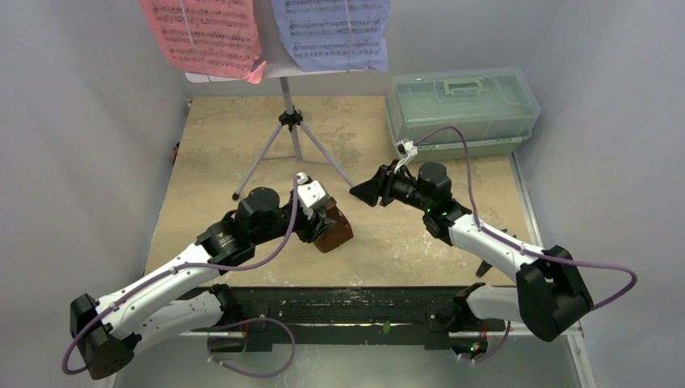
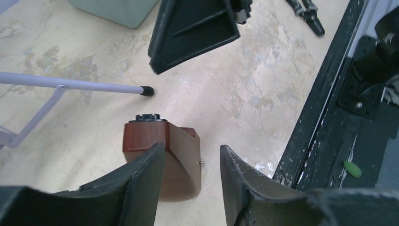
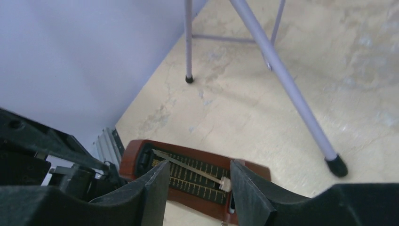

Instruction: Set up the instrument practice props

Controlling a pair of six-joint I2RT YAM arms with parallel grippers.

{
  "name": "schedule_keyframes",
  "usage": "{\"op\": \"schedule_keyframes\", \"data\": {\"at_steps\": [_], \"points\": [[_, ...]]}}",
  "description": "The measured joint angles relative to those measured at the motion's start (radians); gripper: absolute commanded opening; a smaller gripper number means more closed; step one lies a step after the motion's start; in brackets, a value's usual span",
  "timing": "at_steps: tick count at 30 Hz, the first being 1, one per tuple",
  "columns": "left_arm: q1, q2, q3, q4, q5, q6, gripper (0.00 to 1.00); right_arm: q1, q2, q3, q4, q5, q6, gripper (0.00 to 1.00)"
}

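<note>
The small brown pyramid-shaped wooden metronome (image 1: pixel 335 230) is found above the middle of the beige stone-patterned desk (image 1: pixel 218 145), a little toward its near edge, just in front of the lavender music stand on thin tripod legs (image 1: pixel 287 97). The pink paper music sheet (image 1: pixel 202 32) and the pale-blue one (image 1: pixel 331 32) are carried by the stand at the far edge. The left claw (image 2: pixel 191 150) is spread, with the metronome held up between its fingers. The right claw (image 3: pixel 198 165) is also spread, but empty, apart from the metronome. The metronome is held tilted, not resting on its base. It could fall if the left claw is opened further. A tripod leg could also be struck by either arm, and the stand with both sheets brought down.
</note>
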State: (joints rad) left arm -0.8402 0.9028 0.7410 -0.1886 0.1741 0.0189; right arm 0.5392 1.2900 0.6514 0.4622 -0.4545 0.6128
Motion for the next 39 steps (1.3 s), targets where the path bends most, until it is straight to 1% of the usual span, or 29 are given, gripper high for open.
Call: {"op": "schedule_keyframes", "data": {"at_steps": [2, 3, 7, 10, 12, 15, 20, 22, 26, 30, 33, 36, 39], "points": [[0.000, -0.034, 0.001, 0.003, -0.032, -0.009, 0.66, -0.009, -0.045, -0.001, 0.002, -0.006, -0.034, 0.57], [0.000, -0.045, 0.002, 0.008, -0.058, -0.024, 0.68, -0.010, -0.053, -0.001, 0.006, -0.016, -0.053, 0.56], [0.002, -0.027, 0.021, 0.010, -0.158, -0.087, 0.68, -0.009, 0.000, 0.004, 0.008, -0.083, -0.095, 0.53], [0.003, 0.019, 0.044, -0.003, -0.195, -0.119, 0.68, -0.005, 0.050, -0.008, -0.006, -0.092, -0.113, 0.51], [0.003, 0.035, 0.048, -0.018, -0.203, -0.135, 0.69, -0.005, 0.060, -0.013, -0.048, -0.074, -0.133, 0.45], [0.007, 0.040, 0.047, -0.039, -0.208, -0.156, 0.71, -0.002, 0.087, -0.012, -0.114, -0.007, -0.170, 0.42], [0.009, 0.037, 0.047, -0.038, -0.233, -0.178, 0.78, 0.016, 0.212, -0.010, -0.157, 0.075, -0.196, 0.41], [0.009, 0.033, 0.047, -0.039, -0.257, -0.184, 0.81, 0.045, 0.257, -0.010, -0.163, 0.105, -0.203, 0.41], [0.009, 0.021, 0.050, -0.054, -0.315, -0.197, 0.83, 0.117, 0.314, -0.010, -0.155, 0.135, -0.207, 0.40], [0.009, 0.035, 0.084, -0.123, -0.351, -0.253, 0.80, 0.187, 0.300, -0.021, -0.111, 0.136, -0.189, 0.42], [0.009, 0.061, 0.129, -0.201, -0.362, -0.318, 0.76, 0.261, 0.239, -0.053, -0.063, 0.112, -0.177, 0.48], [0.009, 0.051, 0.155, -0.278, -0.368, -0.377, 0.69, 0.306, 0.153, -0.105, 0.011, 0.064, -0.161, 0.51], [0.009, 0.009, 0.159, -0.315, -0.370, -0.420, 0.57, 0.275, 0.084, -0.141, 0.050, 0.047, -0.153, 0.48]]}}
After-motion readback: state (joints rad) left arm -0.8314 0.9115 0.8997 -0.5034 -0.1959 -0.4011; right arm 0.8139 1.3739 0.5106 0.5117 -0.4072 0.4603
